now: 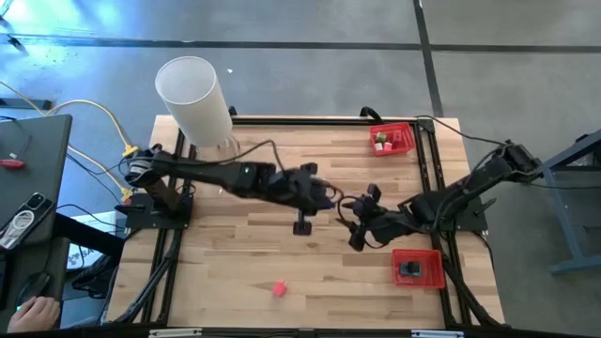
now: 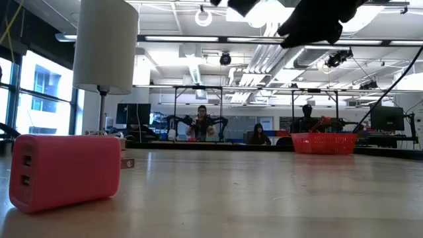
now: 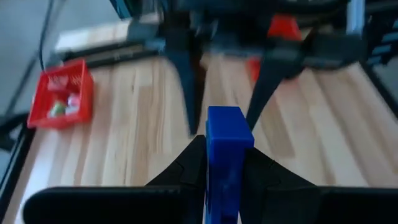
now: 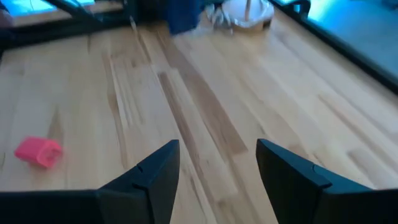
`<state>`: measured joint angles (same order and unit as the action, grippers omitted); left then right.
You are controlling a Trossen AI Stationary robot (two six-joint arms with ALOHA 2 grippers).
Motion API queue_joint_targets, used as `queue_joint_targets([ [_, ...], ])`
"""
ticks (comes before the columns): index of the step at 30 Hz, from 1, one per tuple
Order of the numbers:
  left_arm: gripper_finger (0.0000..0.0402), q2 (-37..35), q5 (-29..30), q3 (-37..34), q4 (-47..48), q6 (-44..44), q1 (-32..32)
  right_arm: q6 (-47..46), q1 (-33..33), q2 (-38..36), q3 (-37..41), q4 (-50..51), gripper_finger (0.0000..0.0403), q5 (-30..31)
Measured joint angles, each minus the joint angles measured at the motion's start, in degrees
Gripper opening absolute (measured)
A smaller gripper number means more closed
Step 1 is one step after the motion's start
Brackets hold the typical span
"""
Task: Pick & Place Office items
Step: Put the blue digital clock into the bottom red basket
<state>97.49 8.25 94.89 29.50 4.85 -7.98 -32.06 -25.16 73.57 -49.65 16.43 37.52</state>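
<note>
1. Your left gripper [image 3: 224, 165] is closed on a blue piece [image 3: 227, 155], above the table middle. Only a narrow edge is clamped, so it may slip out when you swing.
2. Your right gripper [image 4: 214, 171] hangs open and empty, very near the left gripper. You risk that the two arms collide.
3. Pink piece [image 1: 279, 288] lies alone near the front edge; a careless sweep could push it off the table [image 1: 235, 272].
4. Both red trays [image 1: 392, 139] already hold pieces, so a high release could bounce out.

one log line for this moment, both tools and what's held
left tool: shut on blue piece, mid-table | right tool: open, empty, facing it | pink piece: loose on table
</note>
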Motion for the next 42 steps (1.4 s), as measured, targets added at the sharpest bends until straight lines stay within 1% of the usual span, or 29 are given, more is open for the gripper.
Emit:
queue_joint_targets([
  [5,0.0048,0.0,6.2,0.0,-6.7,-1.3,-5.2,2.3,-2.2,1.6,0.0,-4.4,0.0201,4.8],
  [7,0.0048,0.0,8.6,0.0,-9.3,-1.8,-7.3,3.9,-3.2,2.4,0.1,-6.0,0.0201,5.8],
  [11,0.0048,0.0,14.7,0.0,-12.9,-1.3,-11.3,10.8,-5.0,3.9,0.0,-14.8,0.0201,6.0],
  [17,0.0048,0.0,24.2,0.0,-16.6,1.3,-16.8,21.4,-7.7,3.7,0.0,-27.9,0.0201,6.1],
  [20,0.0048,0.0,27.5,0.0,-18.7,3.1,-19.1,27.8,-8.9,3.8,0.0,-33.6,0.0201,6.1],
  [23,0.0048,0.0,28.0,0.0,-20.4,3.3,-20.4,32.3,-9.2,3.7,0.0,-36.8,0.0201,6.0],
  [27,0.0048,0.0,28.1,0.0,-22.0,2.9,-21.2,36.0,-8.9,3.7,0.0,-40.6,0.0201,5.9],
  [30,0.0048,0.0,28.1,0.0,-22.1,2.3,-21.2,38.3,-8.9,3.7,0.0,-42.8,0.0201,4.2],
  [35,0.0048,-0.1,27.9,0.1,-23.1,2.0,-21.1,39.5,-8.9,3.7,0.0,-45.9,0.0201,-0.9],
  [42,0.0048,-0.2,27.7,0.1,-24.3,2.7,-21.1,39.6,-8.9,3.7,0.0,-47.2,0.0201,-3.0],
])
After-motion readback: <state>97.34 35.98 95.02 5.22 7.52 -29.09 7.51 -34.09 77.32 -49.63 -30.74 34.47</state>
